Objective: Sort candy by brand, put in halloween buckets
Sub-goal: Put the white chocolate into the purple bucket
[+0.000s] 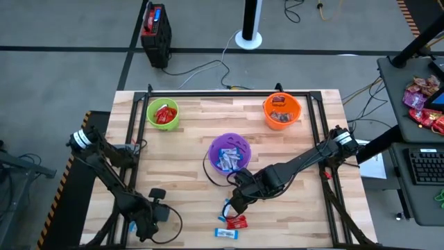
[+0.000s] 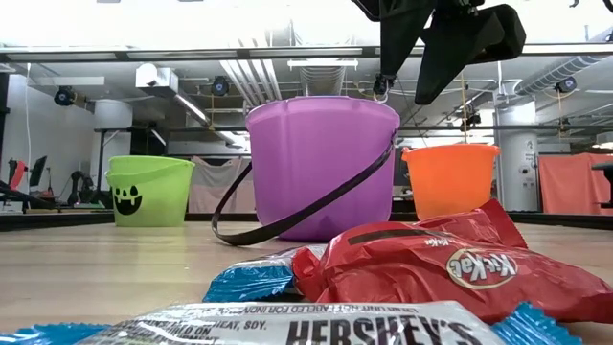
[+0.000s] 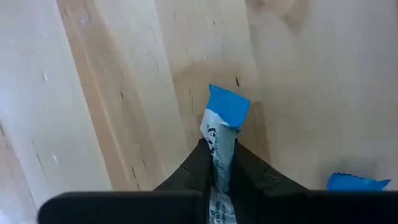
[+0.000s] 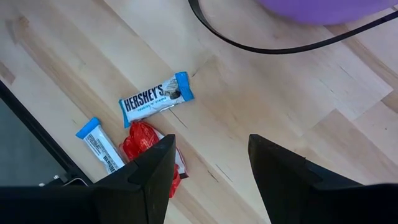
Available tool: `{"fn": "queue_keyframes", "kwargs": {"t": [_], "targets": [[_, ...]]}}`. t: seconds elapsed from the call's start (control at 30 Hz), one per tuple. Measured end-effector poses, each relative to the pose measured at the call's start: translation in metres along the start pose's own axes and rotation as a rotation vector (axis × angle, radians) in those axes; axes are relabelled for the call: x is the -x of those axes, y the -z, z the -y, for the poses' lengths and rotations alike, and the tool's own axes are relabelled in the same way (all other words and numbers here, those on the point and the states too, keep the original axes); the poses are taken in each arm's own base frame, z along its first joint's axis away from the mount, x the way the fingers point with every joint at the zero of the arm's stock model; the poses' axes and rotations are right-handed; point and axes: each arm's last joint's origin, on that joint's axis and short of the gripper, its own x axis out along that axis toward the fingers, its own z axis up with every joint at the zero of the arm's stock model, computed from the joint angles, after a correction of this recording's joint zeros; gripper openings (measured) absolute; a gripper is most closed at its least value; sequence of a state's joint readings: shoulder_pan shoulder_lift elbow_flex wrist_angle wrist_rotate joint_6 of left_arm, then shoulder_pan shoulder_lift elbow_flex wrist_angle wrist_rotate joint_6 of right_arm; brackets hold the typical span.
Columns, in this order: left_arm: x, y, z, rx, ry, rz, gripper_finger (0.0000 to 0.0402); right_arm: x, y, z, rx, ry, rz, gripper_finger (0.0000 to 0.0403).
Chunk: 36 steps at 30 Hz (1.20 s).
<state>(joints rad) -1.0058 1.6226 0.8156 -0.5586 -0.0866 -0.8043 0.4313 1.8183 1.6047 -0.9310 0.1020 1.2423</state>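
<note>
Three buckets stand on the wooden table: lime green point(image 1: 163, 113) at the far left with red candy inside, orange point(image 1: 282, 111) at the far right, and purple point(image 1: 230, 154) in the middle, its black handle lying on the wood. Near the front edge lie loose candies: a Hershey's bar point(image 4: 155, 99), a red KitKat point(image 4: 146, 143) and a blue-and-white piece point(image 4: 99, 146). My right gripper point(image 4: 211, 146) hangs open above them, touching nothing. At the near left corner my left gripper point(image 3: 221, 152) is shut on a blue-and-white candy point(image 3: 221, 124). My left gripper pinches the blue-and-white candy between its two fingers, just behind its blue crimped end point(image 3: 227, 106), which sticks out past the fingertips. The fingers come from above, pointing steeply down, and the candy runs along them. Whether it is lifted off the wood, I cannot tell.
A second blue wrapper end point(image 3: 357, 182) lies close to the left gripper. Black frame rails point(image 1: 229, 92) border the table. On the floor beyond it stands a black and red box point(image 1: 156, 28). A side desk at the right holds pink bags point(image 1: 423, 104) and a keyboard point(image 1: 424, 167).
</note>
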Motion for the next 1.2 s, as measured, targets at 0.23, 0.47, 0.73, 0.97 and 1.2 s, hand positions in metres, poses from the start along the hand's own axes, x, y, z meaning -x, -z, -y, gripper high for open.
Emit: {"fn": "queue_keyframes", "kwargs": {"t": [0.23,0.47,0.73,0.97,1.2], "targets": [[0.046,-0.014,0.003,-0.019,0.020,0.077,0.0019,0.004,-0.001,0.001,0.041,-0.008,0.006,0.0194],[0.140,-0.033,-0.036,0.160,-0.178,0.360,0.0013,0.041,-0.020,0.009,0.112,-0.082,0.061,0.0194],[0.219,-0.082,-0.110,0.305,-0.311,0.882,0.0012,0.093,-0.041,0.030,0.175,-0.117,0.256,0.0194],[0.200,-0.129,-0.188,0.302,-0.244,1.077,0.0012,0.124,-0.045,0.044,0.203,-0.106,0.391,0.0194],[0.153,-0.157,-0.209,0.308,-0.148,0.968,0.0013,0.138,-0.042,0.054,0.216,-0.093,0.405,0.0194]]}}
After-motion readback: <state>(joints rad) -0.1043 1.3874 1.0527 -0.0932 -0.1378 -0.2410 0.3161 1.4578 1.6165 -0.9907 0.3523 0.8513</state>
